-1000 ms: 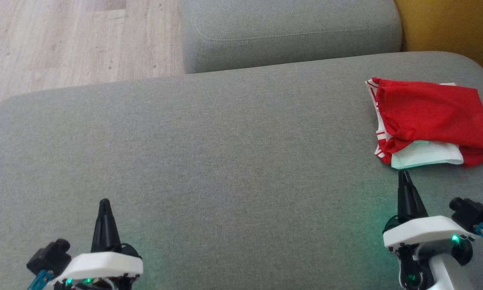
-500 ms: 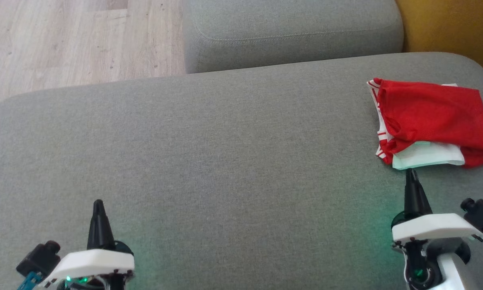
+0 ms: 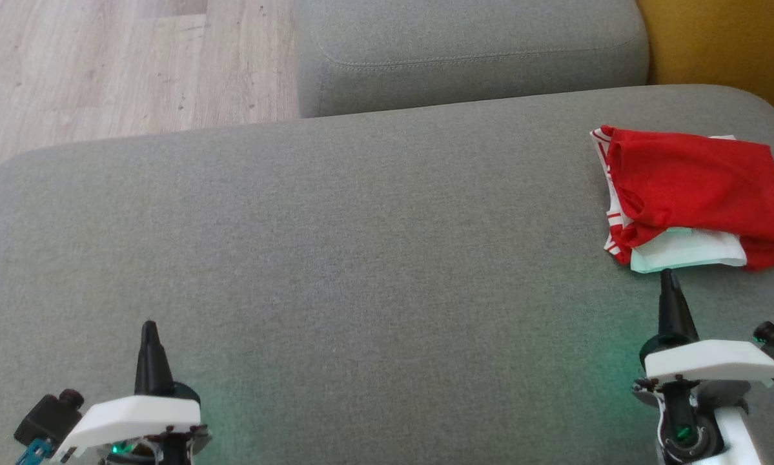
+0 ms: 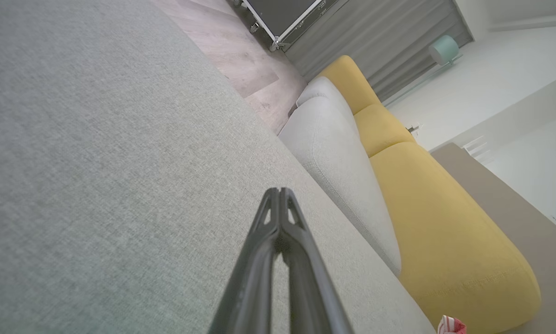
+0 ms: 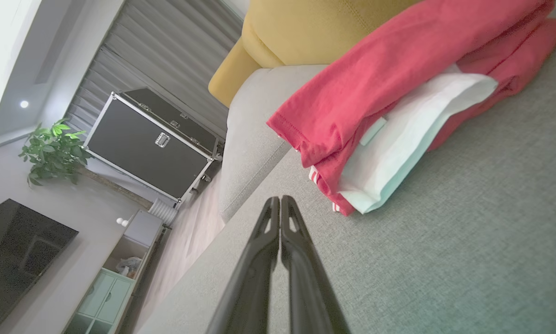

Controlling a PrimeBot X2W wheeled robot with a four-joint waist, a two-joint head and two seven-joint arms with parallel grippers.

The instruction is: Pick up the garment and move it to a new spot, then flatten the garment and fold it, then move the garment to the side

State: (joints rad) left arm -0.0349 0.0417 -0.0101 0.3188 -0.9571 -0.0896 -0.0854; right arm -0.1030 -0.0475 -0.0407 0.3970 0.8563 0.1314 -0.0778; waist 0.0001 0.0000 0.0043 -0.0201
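Garment of folded red-and-white cloth (image 3: 696,181) reached last, from left: left gripper (image 3: 148,327) low over grey fabric sofa cushion (image 3: 361,258), jaws closed, empty; right gripper (image 3: 667,276) likewise, tip just short of it at cushion's far right. Draw back straight, avoiding white edge.

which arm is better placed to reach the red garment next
Right. The right gripper, shut, points at the red garment just ahead of its tips; the left gripper is far across the grey cushion.

left gripper (image 3: 149,327): moved left, slightly back | right gripper (image 3: 667,275): moved right
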